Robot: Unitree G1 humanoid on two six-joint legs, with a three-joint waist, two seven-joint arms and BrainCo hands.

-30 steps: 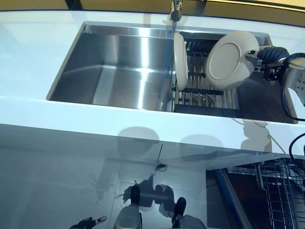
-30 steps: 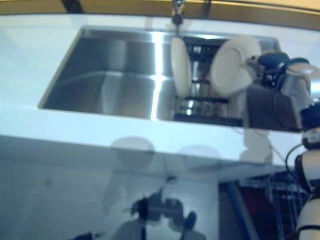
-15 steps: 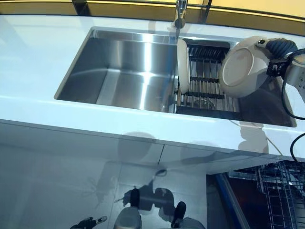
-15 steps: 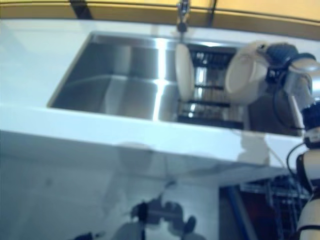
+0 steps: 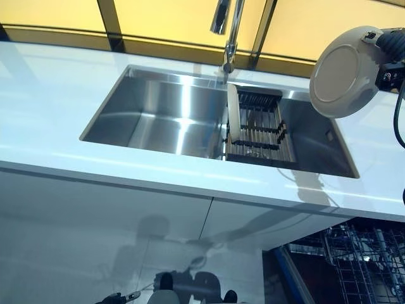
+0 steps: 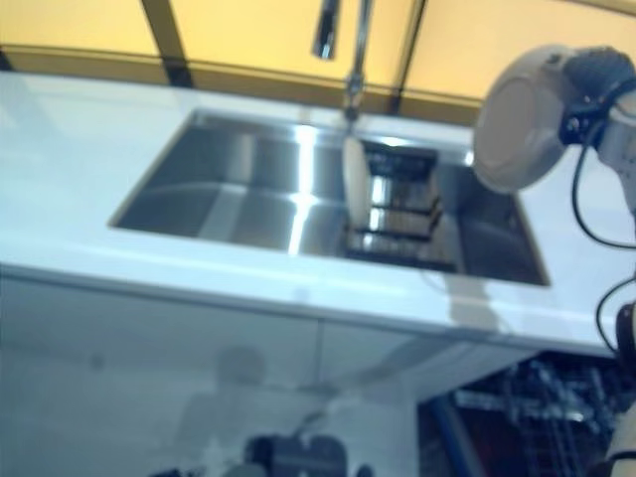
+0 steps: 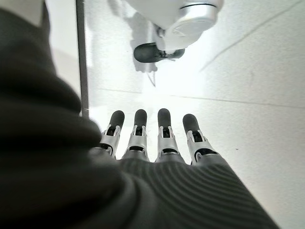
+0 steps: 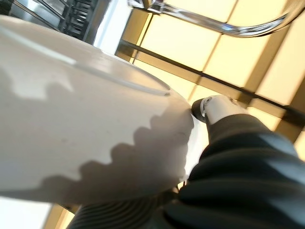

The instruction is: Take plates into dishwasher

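Note:
A white plate [image 5: 345, 71] hangs in the air above the counter's right end, tilted on edge with its face towards the sink. My right hand [image 5: 387, 45] is shut on its rim, and in the right wrist view the plate [image 8: 86, 129] fills the picture with one fingertip [image 8: 208, 108] curled over its edge. A second white plate [image 5: 233, 114] stands upright in the dark wire rack [image 5: 264, 129] in the right half of the sink. My left hand [image 7: 164, 140] hangs low by the floor with its fingers straight and nothing in it.
The steel sink [image 5: 158, 114] is set in a white counter [image 5: 50, 101], with a faucet [image 5: 225, 25] behind it. The open dishwasher's wire basket [image 5: 364, 266] shows at the lower right, under the counter's edge. White cabinet fronts [image 5: 95, 221] stand below.
My right hand has lifted the plate up out of the sink rack and to the right, above the counter. The camera has tilted up too. The other plate stays in the rack.

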